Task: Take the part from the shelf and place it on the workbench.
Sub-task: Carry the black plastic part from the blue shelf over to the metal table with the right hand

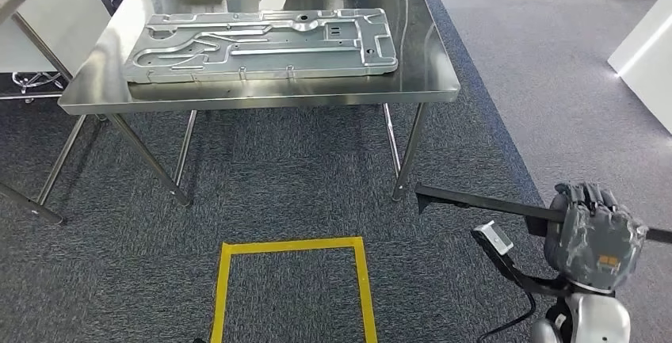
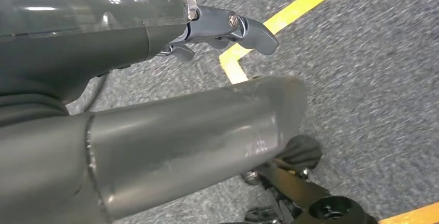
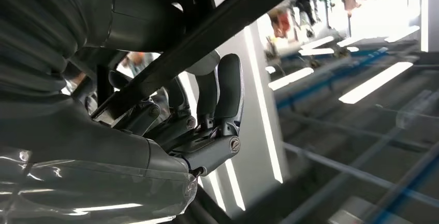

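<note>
A long thin black bar (image 1: 475, 203), the part, is gripped by my right hand (image 1: 594, 232) at the lower right, level and pointing left toward a leg of the workbench (image 1: 428, 50). In the right wrist view the dark fingers (image 3: 228, 89) curl around the bar (image 3: 217, 27). The steel workbench stands ahead, across a stretch of grey carpet. My left hand (image 2: 196, 131) hangs over the carpet, holding nothing, its fingers (image 2: 243, 27) apart from the thick thumb.
A large silver stamped metal plate (image 1: 261, 42) covers most of the workbench top. A yellow tape square (image 1: 293, 244) marks the carpet in front of the bench, also in the left wrist view (image 2: 290, 14). White furniture stands at the far right (image 1: 646, 58) and far left (image 1: 47, 10).
</note>
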Controlling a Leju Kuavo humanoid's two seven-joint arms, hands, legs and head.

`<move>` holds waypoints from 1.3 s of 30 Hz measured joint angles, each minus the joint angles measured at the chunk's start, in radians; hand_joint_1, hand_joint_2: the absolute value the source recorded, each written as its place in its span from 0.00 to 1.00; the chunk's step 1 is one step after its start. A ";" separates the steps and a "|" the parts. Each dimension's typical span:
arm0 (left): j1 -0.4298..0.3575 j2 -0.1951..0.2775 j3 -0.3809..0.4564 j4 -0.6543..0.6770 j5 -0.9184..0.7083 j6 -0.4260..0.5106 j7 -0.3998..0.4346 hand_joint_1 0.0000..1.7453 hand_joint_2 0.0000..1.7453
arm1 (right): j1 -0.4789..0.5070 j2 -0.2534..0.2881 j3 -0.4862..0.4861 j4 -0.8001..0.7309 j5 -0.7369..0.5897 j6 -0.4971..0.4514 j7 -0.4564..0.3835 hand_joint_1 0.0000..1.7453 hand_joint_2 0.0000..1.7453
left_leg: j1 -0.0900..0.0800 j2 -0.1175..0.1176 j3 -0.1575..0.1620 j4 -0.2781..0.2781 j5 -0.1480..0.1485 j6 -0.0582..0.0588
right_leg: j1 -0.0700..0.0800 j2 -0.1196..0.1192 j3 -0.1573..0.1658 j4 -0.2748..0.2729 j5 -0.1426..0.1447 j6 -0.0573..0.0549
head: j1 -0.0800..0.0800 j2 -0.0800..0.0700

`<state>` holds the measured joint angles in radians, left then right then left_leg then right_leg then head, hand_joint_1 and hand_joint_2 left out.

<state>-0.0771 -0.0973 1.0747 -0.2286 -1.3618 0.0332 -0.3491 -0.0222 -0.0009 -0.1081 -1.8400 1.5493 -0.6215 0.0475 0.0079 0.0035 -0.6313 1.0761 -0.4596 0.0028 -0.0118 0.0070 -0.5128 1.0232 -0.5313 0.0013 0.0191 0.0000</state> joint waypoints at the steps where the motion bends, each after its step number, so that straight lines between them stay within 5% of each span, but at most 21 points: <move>1: -0.001 0.000 -0.003 0.000 0.000 0.000 0.001 0.00 0.00 | -0.022 -0.015 0.003 0.013 0.012 0.001 0.003 1.00 1.00 | -0.003 0.000 0.001 -0.013 0.006 0.009 | 0.001 -0.002 0.004 0.001 -0.004 0.007 | 0.000 0.000; 5: -0.005 0.000 -0.009 0.000 -0.001 -0.002 0.003 0.00 0.00 | -0.076 -0.091 0.025 0.048 0.019 0.025 0.020 1.00 1.00 | -0.002 -0.010 0.028 -0.031 0.001 0.040 | -0.001 -0.007 -0.014 0.053 -0.003 0.029 | 0.001 0.000; 7: -0.007 0.000 -0.012 0.000 -0.005 -0.004 0.005 0.00 0.00 | -0.128 -0.195 0.088 0.072 0.019 0.073 0.119 1.00 1.00 | -0.002 -0.013 0.043 -0.040 -0.006 0.050 | -0.003 -0.007 -0.086 0.162 -0.028 0.038 | 0.003 0.000; 10: -0.010 0.001 -0.017 0.000 -0.013 -0.009 0.009 0.00 0.00 | -0.285 -0.387 0.318 0.125 0.019 0.135 0.402 1.00 1.00 | -0.005 -0.013 0.066 -0.041 -0.027 0.054 | -0.004 -0.007 -0.200 0.275 -0.078 0.043 | 0.004 0.000; 12: -0.013 0.002 -0.021 0.000 -0.015 -0.013 0.011 0.00 0.00 | -0.403 -0.477 0.515 0.160 0.020 0.151 0.528 1.00 1.00 | -0.005 -0.012 0.094 -0.041 -0.048 0.051 | -0.003 -0.007 -0.206 0.212 -0.030 0.039 | 0.004 0.000; 15: -0.020 0.002 -0.027 0.001 -0.019 -0.018 0.013 0.00 0.00 | -0.530 -0.551 0.767 0.211 0.020 0.180 0.572 1.00 1.00 | -0.006 -0.021 0.134 -0.043 -0.080 0.041 | 0.003 -0.007 -0.170 0.047 0.106 0.024 | 0.002 0.000; 17: -0.023 0.002 -0.029 0.002 -0.023 -0.021 0.017 0.00 0.00 | -0.597 -0.572 0.888 0.246 0.019 0.193 0.550 1.00 1.00 | -0.006 -0.026 0.143 -0.047 -0.087 0.029 | 0.008 -0.008 -0.166 0.018 0.125 0.012 | -0.001 0.000; 20: -0.029 0.004 -0.034 0.002 -0.033 -0.027 0.021 0.00 0.00 | -0.671 -0.581 1.011 0.299 0.019 0.192 0.475 1.00 1.00 | -0.007 -0.023 0.129 -0.003 -0.077 0.014 | 0.003 -0.009 -0.138 -0.001 0.118 -0.006 | -0.004 0.000; 22: -0.035 0.004 -0.040 0.002 -0.035 -0.031 0.023 0.00 0.00 | -0.707 -0.566 1.056 0.337 0.019 0.184 0.430 1.00 1.00 | -0.005 -0.018 0.062 0.107 -0.088 0.006 | 0.000 -0.010 -0.114 -0.010 0.106 -0.016 | -0.006 0.000; 25: -0.039 0.006 -0.049 0.002 -0.039 -0.035 0.025 0.00 0.00 | -0.739 -0.519 1.077 0.385 0.019 0.173 0.364 1.00 1.00 | -0.003 -0.013 -0.055 0.240 -0.165 -0.003 | 0.000 -0.008 -0.080 -0.012 0.076 -0.021 | -0.009 0.000; 27: -0.039 0.006 -0.053 0.002 -0.043 -0.037 0.028 0.00 0.00 | -0.744 -0.481 1.071 0.410 0.019 0.174 0.318 1.00 1.00 | -0.003 -0.012 -0.075 0.199 -0.150 -0.004 | 0.000 -0.005 -0.049 -0.012 0.053 -0.019 | -0.009 0.000; 30: -0.038 0.007 -0.055 0.002 -0.046 -0.038 0.031 0.00 0.00 | -0.755 -0.433 1.055 0.439 0.019 0.179 0.285 1.00 1.00 | -0.004 -0.010 -0.059 0.024 0.015 0.005 | 0.003 -0.004 -0.009 -0.007 0.015 -0.008 | -0.010 0.000; 32: -0.037 0.008 -0.056 0.002 -0.047 -0.039 0.033 0.00 0.00 | -0.763 -0.412 1.047 0.455 0.019 0.183 0.265 1.00 1.00 | -0.007 -0.010 -0.053 -0.024 0.066 0.017 | 0.006 -0.003 0.003 -0.003 -0.005 0.004 | -0.010 0.000; 36: -0.045 0.008 -0.064 0.002 -0.049 -0.040 0.034 0.00 0.00 | -0.769 -0.370 1.003 0.480 0.019 0.185 0.209 1.00 1.00 | -0.003 -0.013 -0.020 -0.035 0.050 0.039 | 0.004 -0.003 0.001 0.039 -0.027 0.025 | -0.008 0.000; 39: -0.051 0.008 -0.071 0.002 -0.049 -0.040 0.035 0.00 0.00 | -0.776 -0.334 0.978 0.504 0.019 0.189 0.182 1.00 1.00 | -0.003 -0.013 0.004 -0.038 0.030 0.047 | 0.001 -0.004 -0.112 0.209 -0.086 0.035 | -0.007 0.000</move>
<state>-0.1285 -0.0896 1.0036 -0.2265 -1.4103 -0.0070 -0.3136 -0.7980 -0.3344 0.8696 -1.3356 1.5679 -0.4330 0.2299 0.0050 -0.0097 -0.6268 1.0377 -0.4296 0.0496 -0.0104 0.0030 -0.6251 1.2319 -0.6172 0.0365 0.0126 0.0000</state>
